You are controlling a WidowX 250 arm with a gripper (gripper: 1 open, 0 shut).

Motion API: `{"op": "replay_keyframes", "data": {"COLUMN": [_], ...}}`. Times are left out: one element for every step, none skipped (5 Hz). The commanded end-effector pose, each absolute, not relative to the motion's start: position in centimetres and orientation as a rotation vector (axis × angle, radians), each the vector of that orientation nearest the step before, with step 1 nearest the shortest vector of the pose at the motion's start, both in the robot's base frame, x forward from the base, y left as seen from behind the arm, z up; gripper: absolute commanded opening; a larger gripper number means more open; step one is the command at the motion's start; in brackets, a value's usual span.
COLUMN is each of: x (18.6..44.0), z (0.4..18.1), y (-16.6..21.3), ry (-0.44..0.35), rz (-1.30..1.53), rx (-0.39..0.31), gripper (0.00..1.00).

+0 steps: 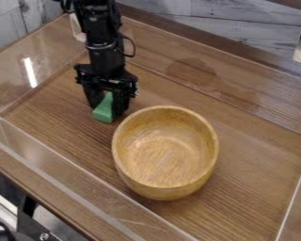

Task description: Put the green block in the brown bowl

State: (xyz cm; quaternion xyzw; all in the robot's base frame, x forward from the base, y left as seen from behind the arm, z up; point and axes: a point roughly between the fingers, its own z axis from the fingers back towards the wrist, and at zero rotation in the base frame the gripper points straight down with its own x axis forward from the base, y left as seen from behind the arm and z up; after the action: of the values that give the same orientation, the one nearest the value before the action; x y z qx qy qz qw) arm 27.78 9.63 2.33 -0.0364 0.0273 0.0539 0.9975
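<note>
"At ten o'clock from the bowl (182,187): one green block (104,110), flat on the table (241,130), near the rim but apart from it. Condition of my jaws (105,97)?"

"Item: jaws, one pair, mine. Clamped on the block, one finger to each side of it, as far as I can judge from this view."

"The bowl?"

"Item: bowl, round, light brown, wood, one. Stands upright at about five o'clock from my jaws. Nothing in it."

"Entries complete?"

"Two, by my reckoning. Reach: done. Grip: seemingly just made, though dark fingers hide part of the block, so I list it as likely, not certain."

"Entries outstanding?"

"Three. Lift: I see no clear gap under the block, so not counted. Carry: toward five o'clock, high enough to pass the thick rim. Release: over the hollow. Block in bowl: none to date. I would put the whole job at under half."
</note>
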Motion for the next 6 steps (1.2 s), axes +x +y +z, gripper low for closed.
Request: {"op": "replay_keyframes", "data": {"x": [28.6, 28.0, 27.4, 26.8, 26.0, 24.6], "z": [4.7, 6.1, 7.6, 9.2, 11.4, 13.5], "y": [9.4, 8.9, 8.5, 7.8, 6.3, 3.3], "ry": [0.025, 0.057, 0.089, 0.114, 0.120, 0.109], "rz": [0.111, 0.116, 0.122, 0.120, 0.104, 0.028], "rx": [-0.063, -0.068, -0.075, -0.084, -0.096, -0.102], "gripper": [0.00, 0.00, 0.00, 0.00, 0.00, 0.00]}}
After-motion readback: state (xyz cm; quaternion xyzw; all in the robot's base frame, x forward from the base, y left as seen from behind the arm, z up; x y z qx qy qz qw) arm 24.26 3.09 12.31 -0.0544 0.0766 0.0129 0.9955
